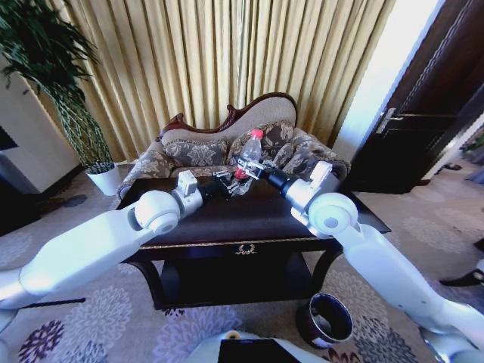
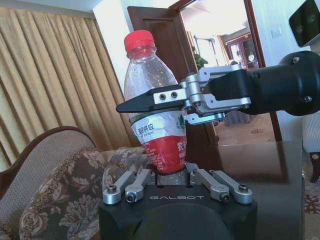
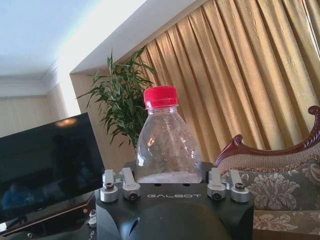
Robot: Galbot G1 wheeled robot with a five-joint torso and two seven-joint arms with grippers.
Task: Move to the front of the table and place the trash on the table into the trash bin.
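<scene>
The trash in hand is a clear plastic bottle point(image 1: 251, 149) with a red cap and red label, held upright above the far side of the dark glossy table point(image 1: 227, 221). My right gripper point(image 1: 244, 169) is shut on it at the top of the label, with one finger point(image 2: 150, 100) lying across the bottle point(image 2: 155, 120). My left gripper point(image 1: 225, 180) holds the same bottle lower down, where its base rises from between the finger links. In the right wrist view the bottle's point(image 3: 167, 145) upper half stands just above the gripper body. The round dark trash bin point(image 1: 325, 319) stands on the carpet at the table's front right corner.
A patterned sofa point(image 1: 198, 151) stands close behind the table, with gold curtains beyond it. A white plant pot point(image 1: 106, 180) is at the far left and a dark door point(image 1: 423, 121) at the right. A black TV screen point(image 3: 45, 165) stands by the plant.
</scene>
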